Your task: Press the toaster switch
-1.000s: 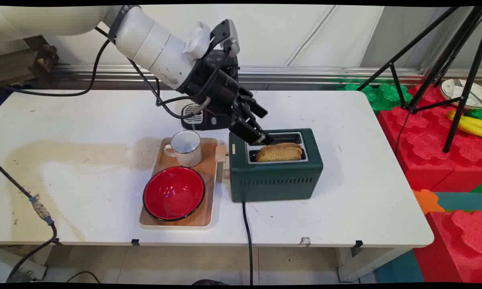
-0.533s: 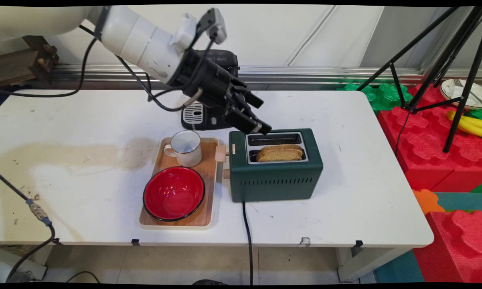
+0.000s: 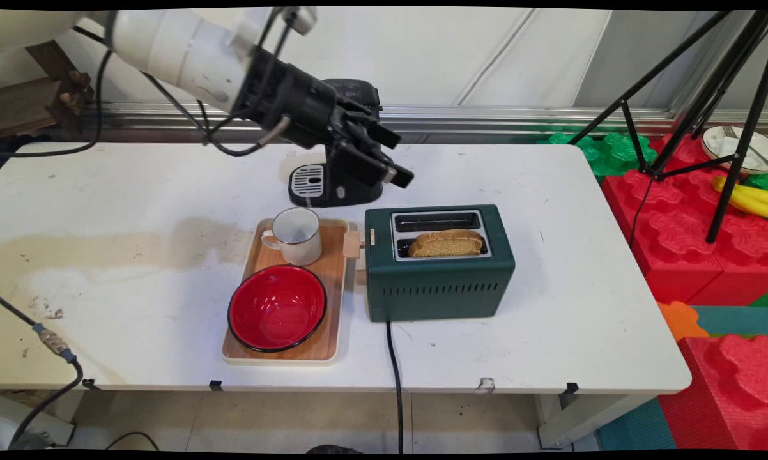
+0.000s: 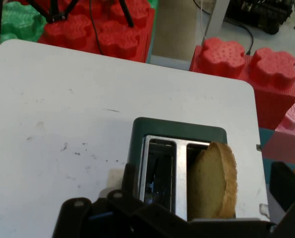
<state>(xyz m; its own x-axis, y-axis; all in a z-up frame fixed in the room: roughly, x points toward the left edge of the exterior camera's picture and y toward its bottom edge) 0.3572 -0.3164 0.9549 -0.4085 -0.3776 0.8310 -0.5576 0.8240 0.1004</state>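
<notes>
A dark green two-slot toaster (image 3: pixel 438 287) stands mid-table, with a slice of toast (image 3: pixel 446 243) sticking up out of its near slot. The far slot (image 3: pixel 435 222) holds nothing. My gripper (image 3: pixel 398 160) hangs open in the air above and to the left of the toaster's back left corner, touching nothing. In the hand view I look down on the toaster (image 4: pixel 177 128) and the toast (image 4: pixel 214 181). One black finger (image 4: pixel 286 186) shows at the right edge, far from the linkage at the bottom left.
Left of the toaster lies a wooden tray (image 3: pixel 334 255) carrying a white mug (image 3: pixel 294 235) and a red bowl (image 3: pixel 276 308). A black coffee machine (image 3: pixel 336 185) stands behind, under the gripper. The toaster's cord (image 3: pixel 393 370) runs off the front edge. Tripod (image 3: pixel 710 96) and red foam blocks (image 3: pixel 710 255) stand at the right.
The gripper has lifted from the toaster's far slot and drawn back up and to the left, still open. The toast stays in the near slot.
</notes>
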